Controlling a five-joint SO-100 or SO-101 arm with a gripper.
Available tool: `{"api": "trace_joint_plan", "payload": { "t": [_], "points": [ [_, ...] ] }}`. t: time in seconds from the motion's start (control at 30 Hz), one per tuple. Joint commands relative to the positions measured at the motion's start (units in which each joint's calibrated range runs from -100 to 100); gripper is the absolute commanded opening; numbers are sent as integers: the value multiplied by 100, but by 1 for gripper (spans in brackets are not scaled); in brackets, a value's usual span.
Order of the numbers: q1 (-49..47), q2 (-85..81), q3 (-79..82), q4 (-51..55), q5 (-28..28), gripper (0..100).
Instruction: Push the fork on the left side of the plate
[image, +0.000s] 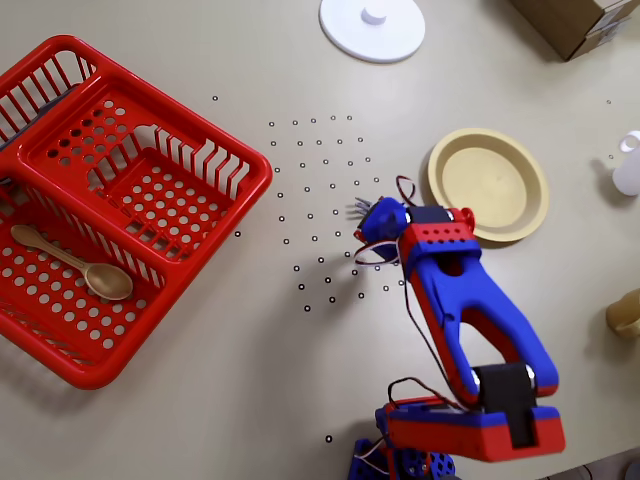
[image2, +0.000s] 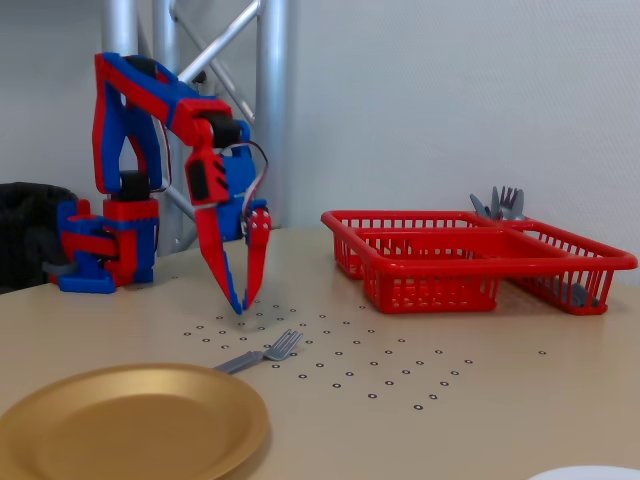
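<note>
The pale-yellow plate lies on the table right of the middle in the overhead view and near the camera at the lower left in the fixed view. The small grey fork lies flat between the plate and the gripper. In the overhead view only the fork's tines show, and the arm covers its handle. My gripper points straight down with its red fingertips together, empty, just above the table and just behind the fork. From above, the gripper is left of the plate.
A red slotted basket fills the left of the overhead view and holds a tan wooden spoon. Grey cutlery stands at its far end. A white disc with a knob, a cardboard box and a white object line the table's edges.
</note>
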Motion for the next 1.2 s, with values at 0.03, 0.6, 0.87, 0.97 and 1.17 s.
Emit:
{"api": "trace_joint_plan", "payload": {
  "t": [0.03,0.6,0.87,0.97,1.17],
  "points": [
    [163,375,-952,1,361,0],
    [84,1550,-2012,1,708,0],
    [-66,1711,-1994,9,742,0],
    [-95,1854,-2112,9,747,0],
    [-152,2260,-2720,162,694,0]
  ]
}}
